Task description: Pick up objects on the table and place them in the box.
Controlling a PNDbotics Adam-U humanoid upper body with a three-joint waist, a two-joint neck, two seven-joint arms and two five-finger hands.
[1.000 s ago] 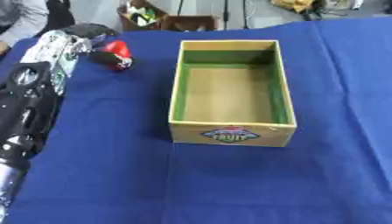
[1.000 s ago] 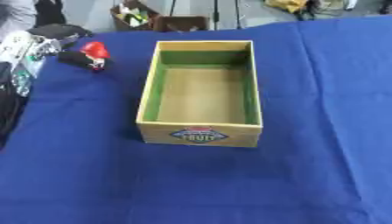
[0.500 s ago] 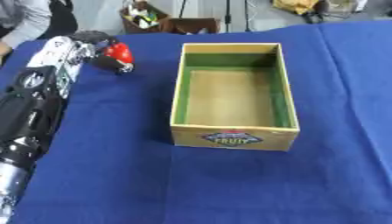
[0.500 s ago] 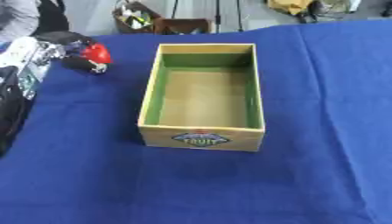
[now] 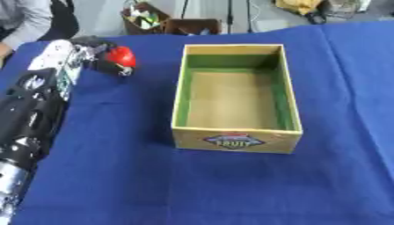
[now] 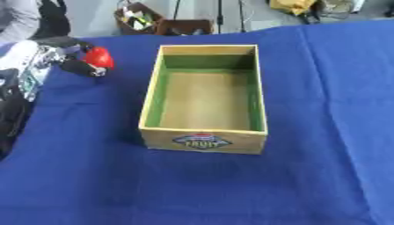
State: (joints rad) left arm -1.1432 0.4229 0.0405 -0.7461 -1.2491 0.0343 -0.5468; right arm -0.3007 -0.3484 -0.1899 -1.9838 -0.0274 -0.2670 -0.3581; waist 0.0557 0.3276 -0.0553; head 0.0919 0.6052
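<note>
Red object (image 5: 121,56) in the left hand's (image 5: 94,53) curled fingers, left of the box (image 5: 234,141).

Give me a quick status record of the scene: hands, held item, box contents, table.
left robot hand: at the far left of the table, fingers curled round a red object
red object: rounded, in the left robot hand, left of the box
right robot hand: not in view
box: open, green inner walls, nothing inside, fruit label on the near side
table: covered with a blue cloth
step left: red object not yet in the box
</note>
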